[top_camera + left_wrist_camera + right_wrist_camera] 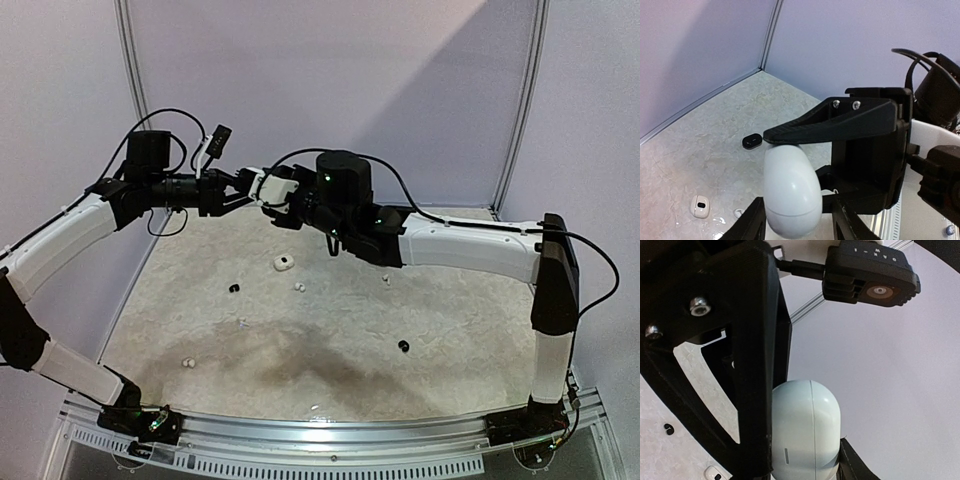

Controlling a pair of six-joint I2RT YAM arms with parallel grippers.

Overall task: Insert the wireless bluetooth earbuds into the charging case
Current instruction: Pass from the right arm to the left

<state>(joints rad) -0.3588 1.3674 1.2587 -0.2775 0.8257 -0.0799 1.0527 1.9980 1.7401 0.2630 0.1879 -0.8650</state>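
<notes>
**Right pincer**: clenched on the case. One black finger lies flat across its rounded end, and the other presses the opposite side. It holds the case in the air over the far part of the table.

**Left pincer**: released, nose to nose with the right one. Its two fingers straddle the case. One sits close against the shell, the other stands a little off it.

**Case:** glossy white, pebble-shaped, lid closed, with a thin seam running round it.

**Earbuds**: loose on the table, well apart from the case.
- One white bud lies mid-table.
- More white lies toward the near left.
- A black bud lies right of centre.

**Black oval**: on the table toward the left pincer's side. I cannot tell what it is.

**White piece**: larger than the buds, with a dark opening. It lies on the table near the black oval, on the far side.

**Table:** pale and mottled, backed by lilac walls.
</notes>
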